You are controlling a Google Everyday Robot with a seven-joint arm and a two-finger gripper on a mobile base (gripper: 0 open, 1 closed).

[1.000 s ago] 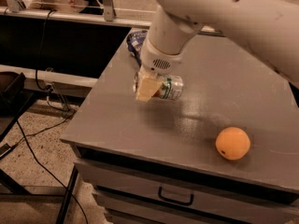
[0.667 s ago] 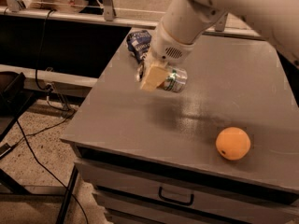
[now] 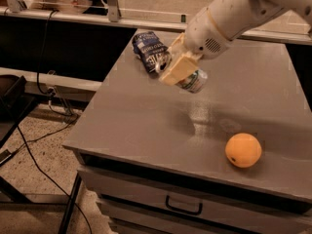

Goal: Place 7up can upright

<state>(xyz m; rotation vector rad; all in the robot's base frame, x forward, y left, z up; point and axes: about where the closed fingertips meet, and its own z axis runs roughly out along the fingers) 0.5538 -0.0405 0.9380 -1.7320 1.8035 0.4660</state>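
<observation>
The single gripper (image 3: pixel 181 74) hangs over the rear half of the grey table (image 3: pixel 136 116), at the end of the white arm (image 3: pixel 234 13) that enters from the upper right. Its beige fingers (image 3: pixel 175 68) are clamped on one 7up can (image 3: pixel 195 81). The can is tilted rather than upright and is held clear of the tabletop. One dark blue chip bag (image 3: pixel 150 50) lies just beside the gripper, toward the table's rear left. One orange (image 3: pixel 243 150) rests near the front right edge, well apart from the can. One drawer handle (image 3: pixel 184 207) shows below.
</observation>
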